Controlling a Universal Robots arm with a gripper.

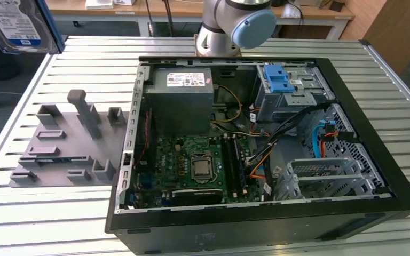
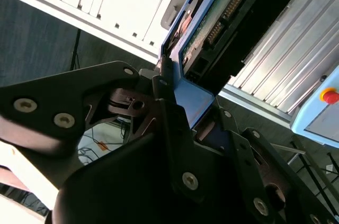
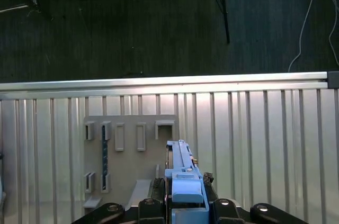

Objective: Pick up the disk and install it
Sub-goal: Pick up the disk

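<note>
The disk (image 1: 14,24), a silver drive with a white-and-blue label in a blue frame, hangs high in the air at the exterior view's upper left, above the table's edge. In the second wrist view my gripper (image 2: 183,97) is shut on the blue frame of the disk (image 2: 228,7), whose circuit-board side and connector show. In the first wrist view the disk (image 3: 184,179) stands edge-on between the black fingers (image 3: 151,203), above the grey fixture plate (image 3: 130,150).
An open computer case (image 1: 347,106) lies on the slatted table (image 1: 62,213), with a power-supply box (image 1: 183,90), a motherboard (image 1: 198,165) and a drive bay holding a blue bracket (image 1: 280,80). A grey fixture plate (image 1: 62,144) lies on the exterior view's left of the case. The arm's base (image 1: 226,26) stands behind.
</note>
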